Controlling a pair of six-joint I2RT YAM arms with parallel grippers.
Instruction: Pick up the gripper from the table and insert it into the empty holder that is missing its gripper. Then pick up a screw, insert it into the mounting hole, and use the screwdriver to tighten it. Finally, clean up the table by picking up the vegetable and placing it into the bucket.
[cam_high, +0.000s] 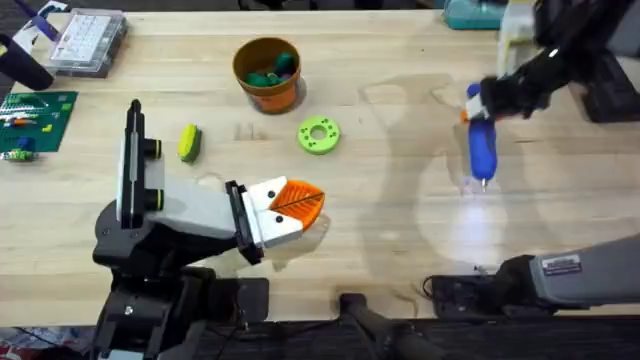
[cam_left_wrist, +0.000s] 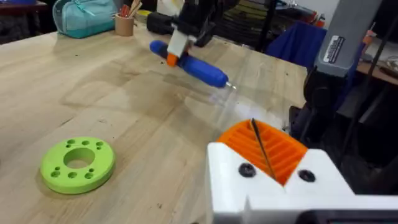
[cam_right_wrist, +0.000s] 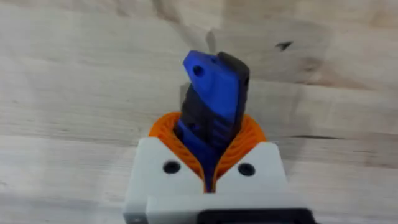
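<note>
- The right claw (cam_high: 487, 100) is clamped on the screwdriver (cam_high: 482, 143) near its back end, holding it over the right part of the desk (cam_high: 400, 220).
- In the right wrist view the orange ribbed pads (cam_right_wrist: 249, 140) press the blue body (cam_right_wrist: 214, 99) from both sides.
- The thin metal tip points toward the front edge of the desk; I cannot tell whether it touches the wood.
- The left claw (cam_high: 300, 205) is held above the front centre of the desk, its pads together with nothing between them.
- The vegetable (cam_high: 189, 142) lies on the desk, left of the lime-green ring (cam_high: 319, 134).
- The bucket (cam_high: 266, 72) stands behind them, with small green and blue items inside.
</note>
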